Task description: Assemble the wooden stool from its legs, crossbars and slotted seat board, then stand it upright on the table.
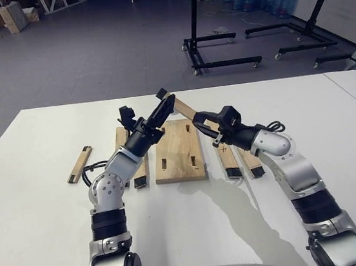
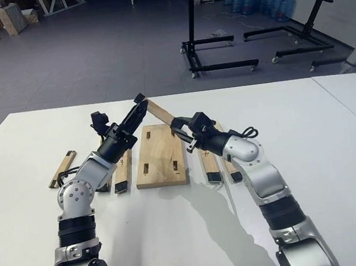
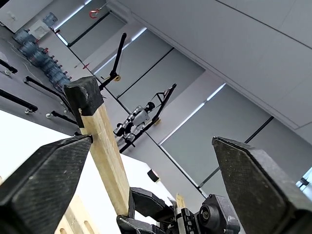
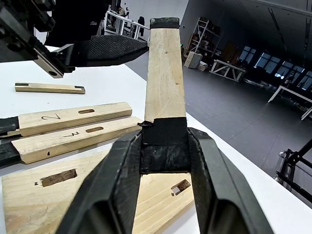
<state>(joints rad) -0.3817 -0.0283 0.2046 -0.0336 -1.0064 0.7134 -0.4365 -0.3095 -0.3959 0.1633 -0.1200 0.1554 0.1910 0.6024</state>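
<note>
White, smooth table [image 1: 46, 220]; pale rectangular seat board [image 1: 179, 151] lies flat at centre, slots showing. Over its far edge a squared wooden crossbar [image 4: 165, 73] tilts, right gripper [image 1: 201, 122] clenched on its black-capped end, left gripper [image 1: 164, 102] splayed at the top.

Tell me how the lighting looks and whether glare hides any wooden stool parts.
Left eye view: the white table is evenly lit, and no glare hides the pale slotted seat board. Right wrist view: the black-capped pale wooden crossbar in the right gripper is well lit against a dim hall.
</note>
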